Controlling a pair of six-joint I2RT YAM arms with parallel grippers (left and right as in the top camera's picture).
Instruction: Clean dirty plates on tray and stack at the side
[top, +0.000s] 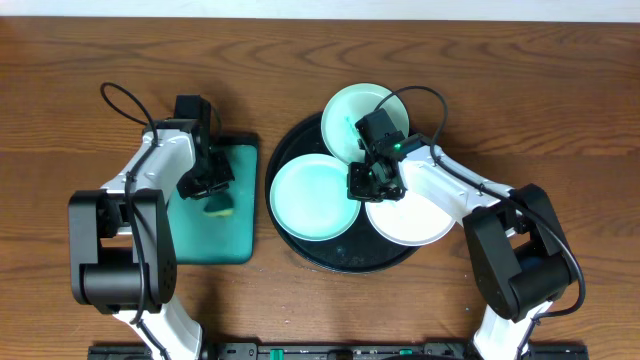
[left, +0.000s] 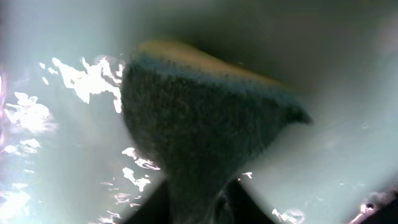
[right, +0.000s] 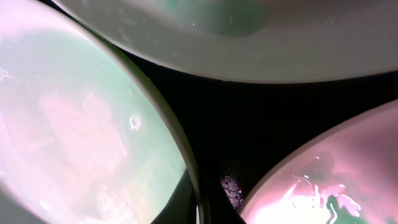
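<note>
Overhead view of the wiping step's start, all 3 plates (top: 415, 220) on the black tray (top: 300, 250): right gripper (top: 375, 182) pinched together, apparently on the left turquoise plate rim; left gripper (top: 205, 190) at the sponge (top: 219, 208) on the teal tray (top: 225, 240), grip impossible to tell; calls next for bringing sponge onto plate.

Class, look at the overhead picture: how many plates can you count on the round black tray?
3, all on the tray: a mint plate at the far edge, a turquoise plate left, a white plate right. None seems hidden.
</note>
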